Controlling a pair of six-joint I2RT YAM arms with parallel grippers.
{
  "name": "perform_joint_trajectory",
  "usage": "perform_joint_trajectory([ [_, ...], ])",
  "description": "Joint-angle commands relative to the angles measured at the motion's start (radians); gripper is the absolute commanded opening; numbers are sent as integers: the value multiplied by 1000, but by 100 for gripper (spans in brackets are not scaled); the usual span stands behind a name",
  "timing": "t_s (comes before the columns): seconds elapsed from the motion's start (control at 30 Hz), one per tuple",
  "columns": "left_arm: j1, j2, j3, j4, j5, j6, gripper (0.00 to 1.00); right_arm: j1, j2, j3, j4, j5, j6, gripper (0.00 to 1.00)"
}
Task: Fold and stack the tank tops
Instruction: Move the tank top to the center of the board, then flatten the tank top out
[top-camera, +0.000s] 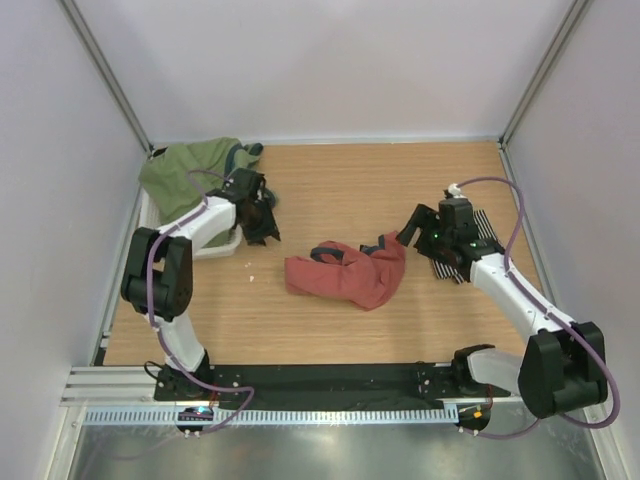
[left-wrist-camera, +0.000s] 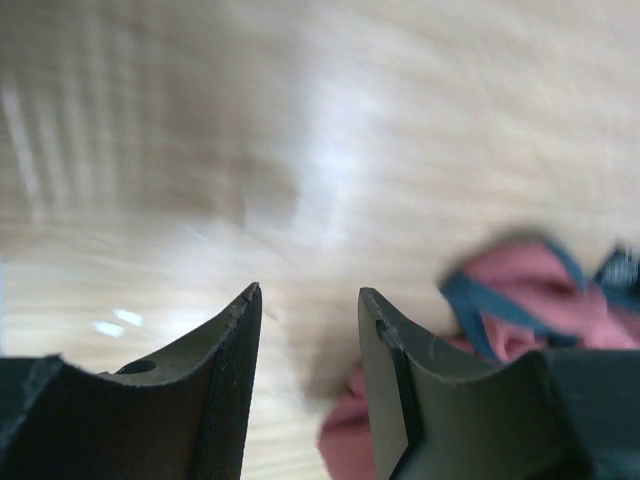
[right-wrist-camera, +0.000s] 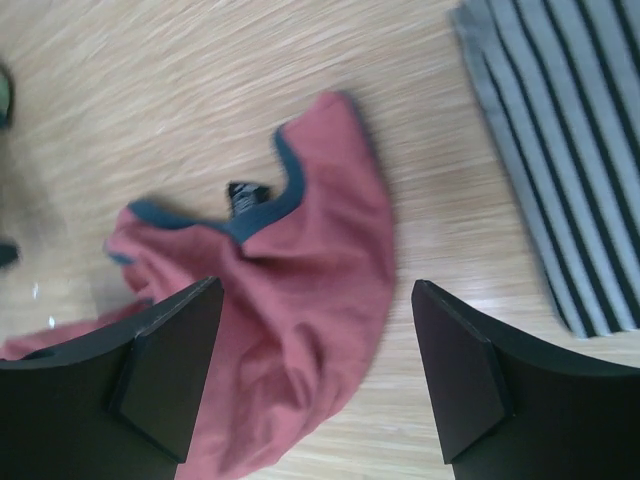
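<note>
I hold my right gripper (right-wrist-camera: 317, 300) wide just above the crumpled salmon top (right-wrist-camera: 330, 230), ready to grab it; my left gripper (left-wrist-camera: 308, 295) is part-open, empty.

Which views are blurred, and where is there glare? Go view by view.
Left wrist: heavy motion blur, salmon tank top smeared, a white glare patch on the table. Right wrist: mostly sharp, salmon tank top and striped tank top readable. Top external: sharp, evenly lit, only soft shadows.

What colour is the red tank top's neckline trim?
Dark teal trim, clearest in the right wrist view.
</note>
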Motion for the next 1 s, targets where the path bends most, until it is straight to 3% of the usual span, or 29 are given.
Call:
perform_joint_trajectory([
  [0.0, 139, 64, 61, 23, -41, 25, 45, 113, 16, 73, 16, -7, -57, 83],
  [0.2, 193, 217, 299, -9, -79, 40, 52, 303, 122, 118, -1, 41, -53, 88],
  [0.27, 191, 224, 310, 0, -63, 25, 61, 336, 155, 130, -1, 41, -50, 88],
  [0.33, 185, 167, 211, 73, -49, 2, 77, 374, 188, 130, 16, 93, -48, 89],
  [0.43, 144, -4, 44, 246, -88, -27, 92, 396, 167, 89, 95, 125, -48, 89],
  [0.47, 104, -49, -72, 292, -95, -34, 99, 396, 157, 67, 116, 140, -48, 90],
  [0.5, 77, -137, -125, 378, -136, -40, 100, 394, 145, 61, 131, 146, -50, 90],
  [0.6, -52, -210, -260, 530, -295, -41, 100, 396, 113, 52, 179, 148, -57, 90],
  [0.77, -204, -122, -270, 798, -489, 75, 100, 396, 136, 84, 171, 139, -74, 90],
  [0.97, -208, 133, -66, 834, -382, 213, 99, 394, 113, 60, 159, 142, -74, 90],
])
